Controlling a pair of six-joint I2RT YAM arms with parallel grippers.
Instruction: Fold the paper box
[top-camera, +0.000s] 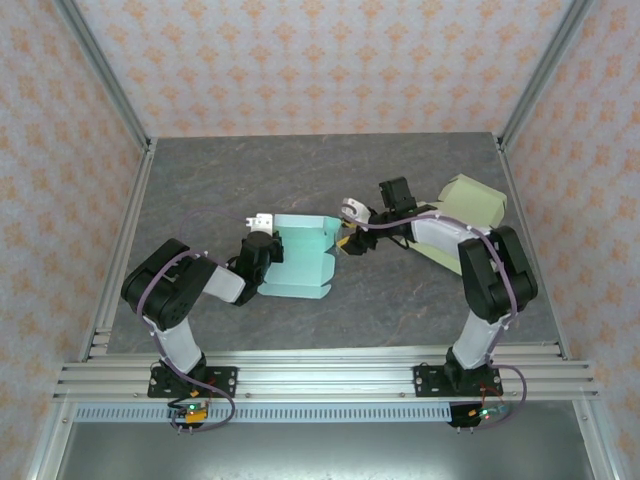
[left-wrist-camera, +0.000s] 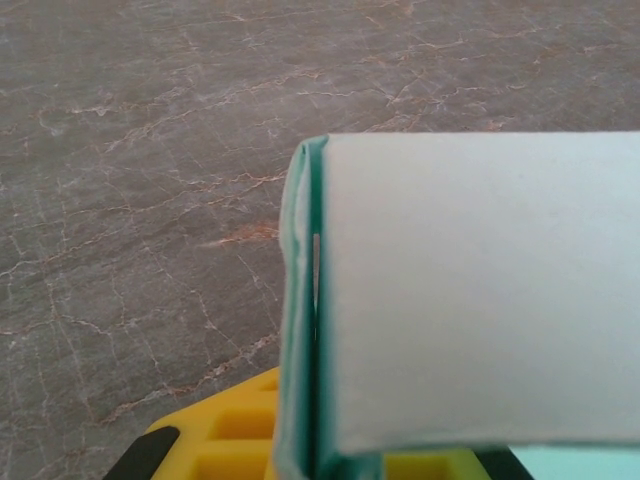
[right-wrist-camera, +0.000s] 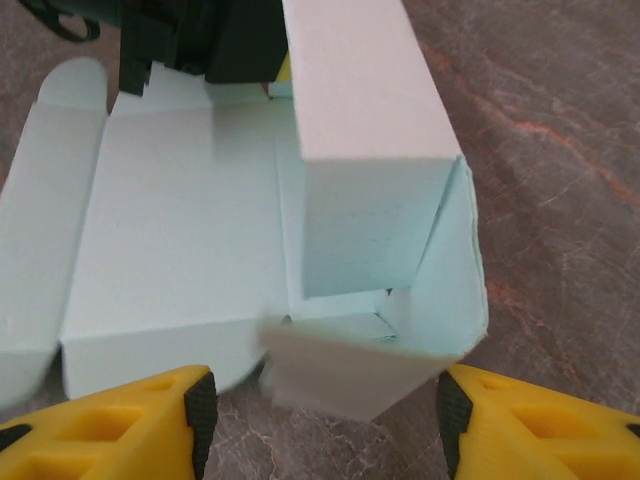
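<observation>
Left wrist: left gripper (left-wrist-camera: 300, 462) tight on the paper box (left-wrist-camera: 480, 290) wall; right wrist: right gripper (right-wrist-camera: 325, 410) open around its flap (right-wrist-camera: 345, 372).

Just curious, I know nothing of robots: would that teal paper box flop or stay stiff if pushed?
Probably floppy: the paper box is thin sheet, flaps spread flat. Likely light, so it might slide on the smooth table. Its raised panels would probably bend along the creases.
</observation>
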